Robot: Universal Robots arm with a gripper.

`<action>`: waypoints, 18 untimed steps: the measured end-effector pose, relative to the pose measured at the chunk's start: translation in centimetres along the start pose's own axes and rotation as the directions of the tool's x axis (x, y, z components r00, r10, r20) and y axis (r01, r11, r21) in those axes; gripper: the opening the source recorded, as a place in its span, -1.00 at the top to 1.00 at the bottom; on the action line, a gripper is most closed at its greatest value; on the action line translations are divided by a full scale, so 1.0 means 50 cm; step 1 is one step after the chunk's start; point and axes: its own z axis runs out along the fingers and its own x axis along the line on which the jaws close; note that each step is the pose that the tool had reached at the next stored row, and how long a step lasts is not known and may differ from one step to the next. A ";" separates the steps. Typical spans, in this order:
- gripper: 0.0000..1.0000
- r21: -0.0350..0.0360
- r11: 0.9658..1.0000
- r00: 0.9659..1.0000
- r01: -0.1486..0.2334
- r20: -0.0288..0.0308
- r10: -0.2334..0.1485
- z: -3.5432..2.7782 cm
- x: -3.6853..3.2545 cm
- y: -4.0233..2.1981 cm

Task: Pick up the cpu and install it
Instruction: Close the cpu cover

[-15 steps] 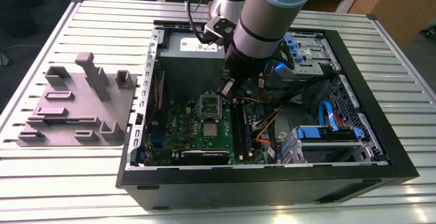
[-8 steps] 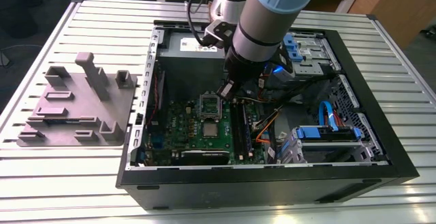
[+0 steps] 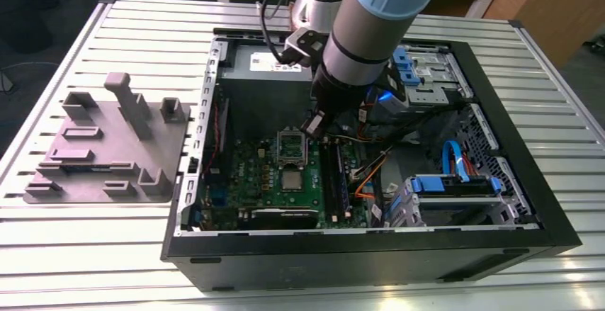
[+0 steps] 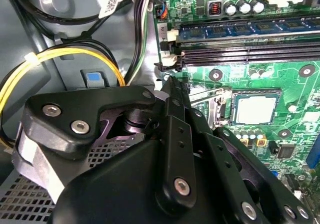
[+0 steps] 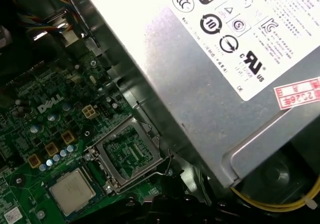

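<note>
Reaching into the open computer case (image 3: 378,254), with the gripper (image 3: 315,125) hanging just above the middle of the exterior view. Keeping the fingers pressed together, clamping nothing, as far as the second wrist view shows the gripper (image 4: 170,81). Finding the cpu (image 3: 293,178) lying flat on the green motherboard (image 3: 251,176), just below the frame's centre, beside the raised load plate (image 5: 131,154); apart from the gripper. Judging it light, stiff and thin, smooth on its metal top, fragile underneath. Favouring a gentle, level hold on two opposite edges.
</note>
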 end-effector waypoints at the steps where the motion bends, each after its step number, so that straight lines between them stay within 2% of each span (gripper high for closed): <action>1: 0.80 0.000 1.000 1.000 0.000 0.000 0.000 0.001 -0.001 0.000; 18: 0.80 0.000 1.000 1.000 0.000 0.000 0.000 0.013 -0.014 0.008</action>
